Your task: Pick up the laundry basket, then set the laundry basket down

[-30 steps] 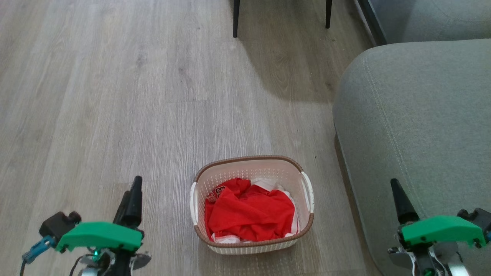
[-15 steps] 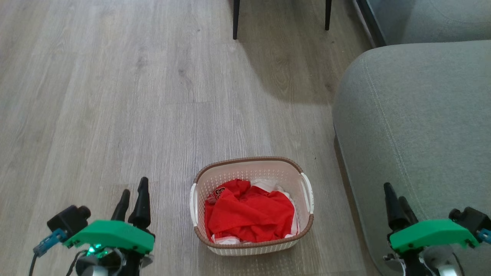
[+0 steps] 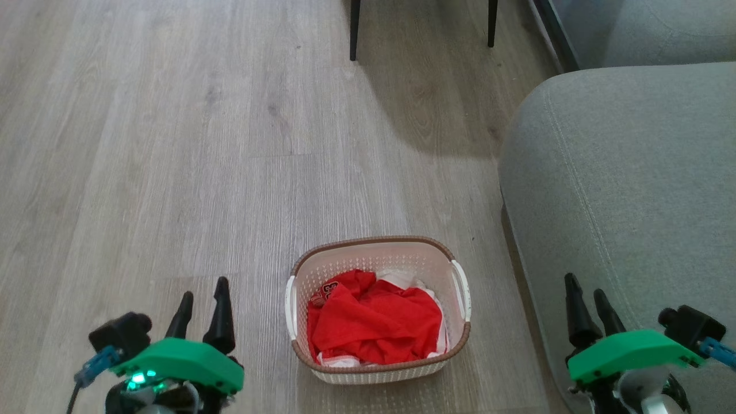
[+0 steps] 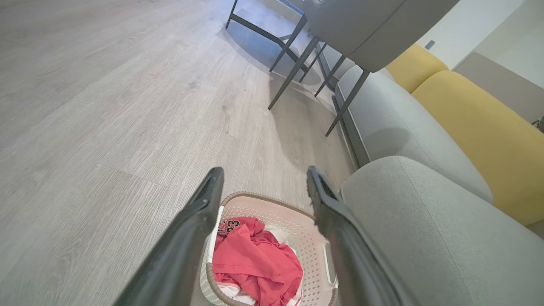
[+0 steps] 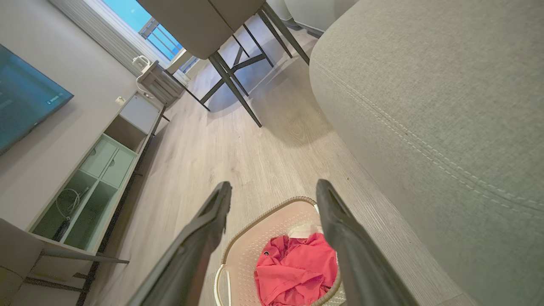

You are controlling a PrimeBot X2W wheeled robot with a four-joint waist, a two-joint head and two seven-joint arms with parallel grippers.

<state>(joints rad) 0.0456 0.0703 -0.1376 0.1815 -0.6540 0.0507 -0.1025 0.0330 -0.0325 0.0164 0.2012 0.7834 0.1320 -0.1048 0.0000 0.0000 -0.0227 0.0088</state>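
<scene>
The laundry basket (image 3: 368, 261) stands on the wood floor, cream-white and perforated, with a brown rim and white side handles. Red clothes (image 3: 374, 322) and a bit of white cloth lie inside. My left gripper (image 3: 204, 290) is open, hovering to the basket's left and apart from it. Over the sofa's edge to the basket's right, my right gripper (image 3: 583, 286) is also open. In the left wrist view the basket (image 4: 297, 229) lies below the left gripper (image 4: 264, 170). The right wrist view shows the basket (image 5: 259, 242) beneath the right gripper (image 5: 274, 183).
A grey sofa (image 3: 627, 201) rises close to the basket's right side. Dark chair legs (image 3: 353, 29) stand farther ahead on the floor. A yellow cushion (image 4: 480, 127) lies on the sofa behind, and a low TV cabinet (image 5: 106, 170) lines the far wall.
Both grippers' fingers have stayed wide apart while the wrists turned. The left gripper has shifted right toward the basket and the right one left. The basket has stayed put.
</scene>
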